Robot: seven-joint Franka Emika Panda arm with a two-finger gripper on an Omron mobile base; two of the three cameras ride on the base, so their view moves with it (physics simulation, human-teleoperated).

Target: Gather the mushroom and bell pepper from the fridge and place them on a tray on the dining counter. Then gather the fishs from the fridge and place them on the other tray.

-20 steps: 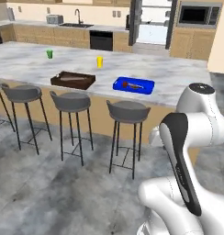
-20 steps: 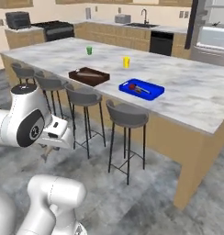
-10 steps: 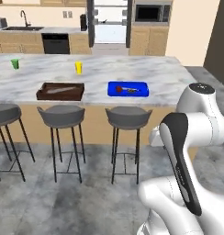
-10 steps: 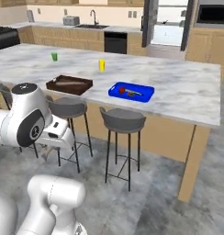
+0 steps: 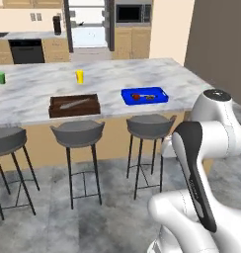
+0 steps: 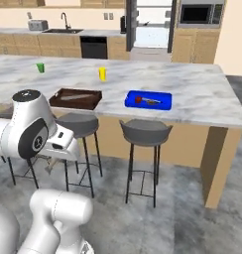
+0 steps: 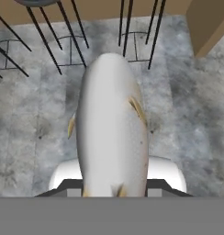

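**Ana:** Fish first, going left to right: what lies on the long white-grey marbled dining surface (image 5: 38, 96)?

**Ben:** At the left a small green cup (image 5: 0, 77), then a yellow cup (image 5: 79, 76). Next comes the dark brown wooden tray with low sides (image 5: 74, 105), and one slim silvery-grey fish (image 5: 73, 103) lies in it already, stretched along the tray's length. To its right is the shallow bright blue tray (image 5: 144, 95), holding the small red bell pepper (image 5: 136, 97) and, just beside it, the tiny brown mushroom (image 5: 150, 97). Grey stools (image 5: 78, 134) stand in front, and the tall grey fridge (image 5: 86, 24) stands behind the surface with its doors apart.

**Ana:** And the pincer?

**Ben:** The hand camera shows it clenched on a second pale silvery fish (image 7: 111, 133) with small yellowish fins. The fish's long axis runs straight out from the pincer, pointing toward the stool legs and floor. The fingertips themselves show on both sides of its body.

**Ana:** So which way lies the target?

**Ben:** From the right base camera, the hand (image 6: 61, 144) hangs low beside the stools, below the surface edge. The brown tray is up and ahead of it, nearly straight over. I judge the fish must be lifted over the edge and turned to lie along the tray, beside the other one.
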